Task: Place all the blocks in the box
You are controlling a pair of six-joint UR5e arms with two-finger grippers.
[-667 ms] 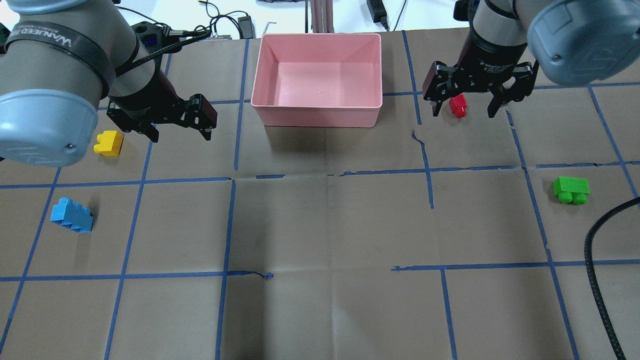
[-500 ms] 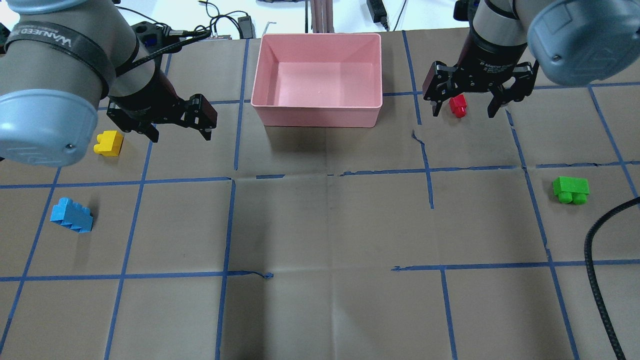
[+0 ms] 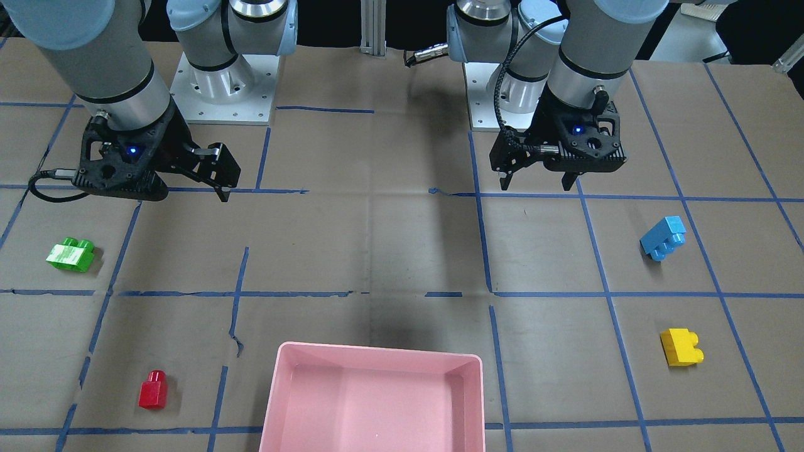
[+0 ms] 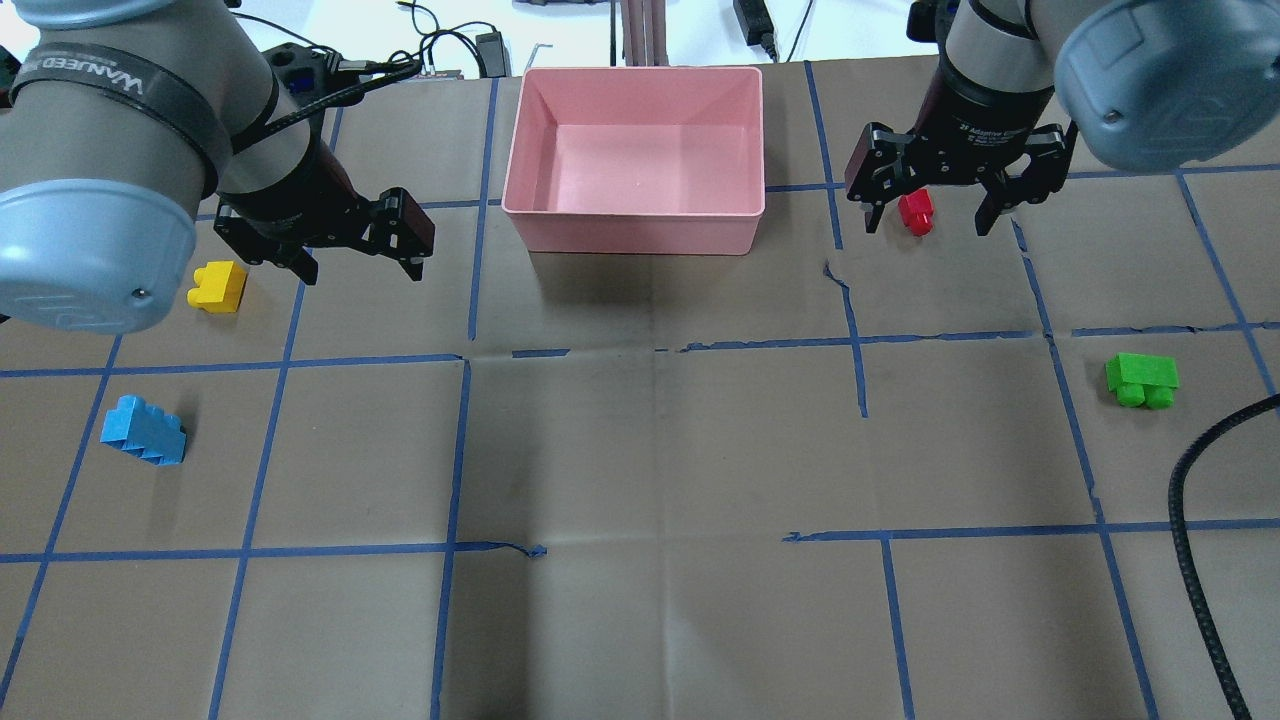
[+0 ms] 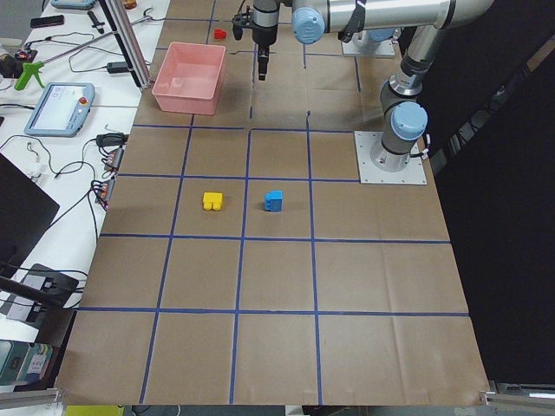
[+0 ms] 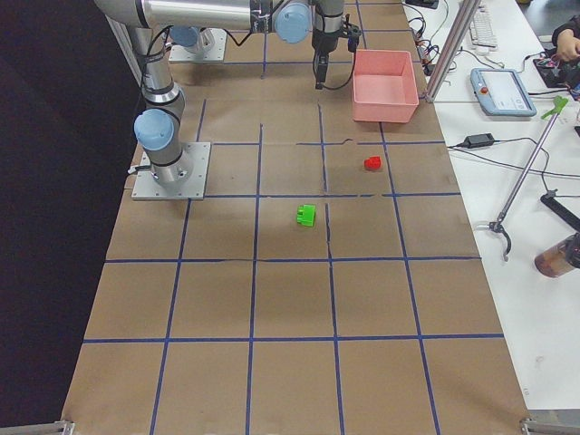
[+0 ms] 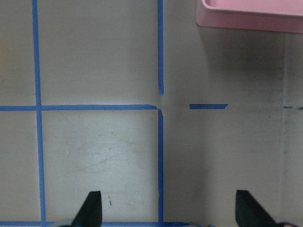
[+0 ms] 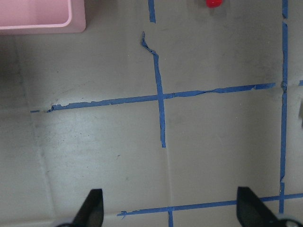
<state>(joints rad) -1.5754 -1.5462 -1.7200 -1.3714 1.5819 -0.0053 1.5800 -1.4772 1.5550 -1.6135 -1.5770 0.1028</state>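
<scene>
The pink box (image 4: 632, 232) stands at the far middle of the table and is empty; it also shows in the front view (image 3: 377, 354). The yellow block (image 4: 217, 287) and light blue block (image 4: 143, 431) lie on the left side. The red block (image 4: 916, 212) and green block (image 4: 1142, 380) lie on the right side. My left gripper (image 4: 360, 268) is open and empty, held above the table to the right of the yellow block. My right gripper (image 4: 928, 226) is open and empty, high above the table; the front view (image 3: 185, 191) shows it far from the red block (image 3: 152, 389).
Blue tape lines grid the brown paper tabletop. A black cable (image 4: 1195, 560) hangs at the right edge. Cables and adapters lie beyond the far edge behind the box. The left wrist view shows a box corner (image 7: 251, 19); the right wrist view shows one too (image 8: 38, 21).
</scene>
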